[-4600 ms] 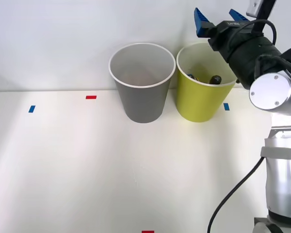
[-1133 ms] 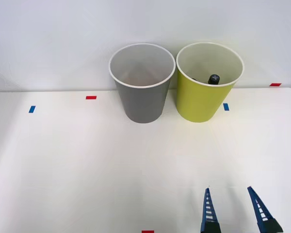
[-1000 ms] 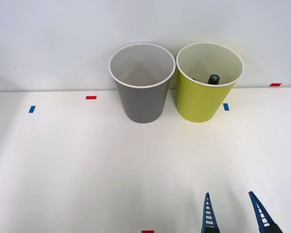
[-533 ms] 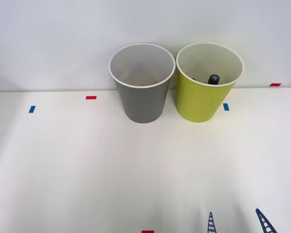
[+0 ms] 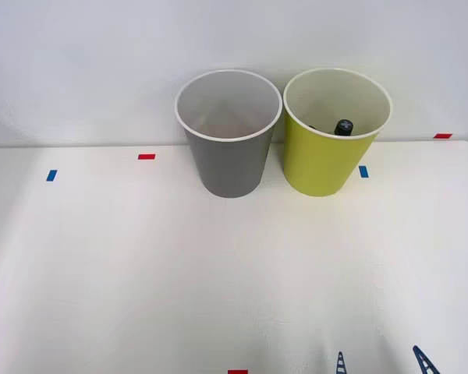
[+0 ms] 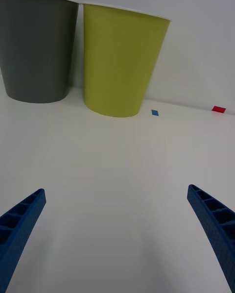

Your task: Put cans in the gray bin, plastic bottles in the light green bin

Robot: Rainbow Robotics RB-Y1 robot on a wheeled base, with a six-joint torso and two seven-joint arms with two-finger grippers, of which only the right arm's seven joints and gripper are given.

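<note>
A plain white worktop (image 5: 140,257) runs back to a white wall, with the gray bin (image 5: 229,132) standing at its far edge as the landmark. Just beside the gray bin, toward the robot's right, stands the light green bin (image 5: 331,132); the two are nearly touching. From above, a black bottle cap (image 5: 344,126) shows inside the light green bin, while the gray bin's pale inside looks bare. The wrist view instead shows both bins' outer walls from low down. Small red tape marks (image 5: 147,157) and blue tape marks (image 5: 51,175) dot the worktop around the gray bin. The right gripper (image 5: 381,365) is well apart from the gray bin, at the near edge, its blue fingers (image 6: 19,224) spread wide and holding nothing.
</note>
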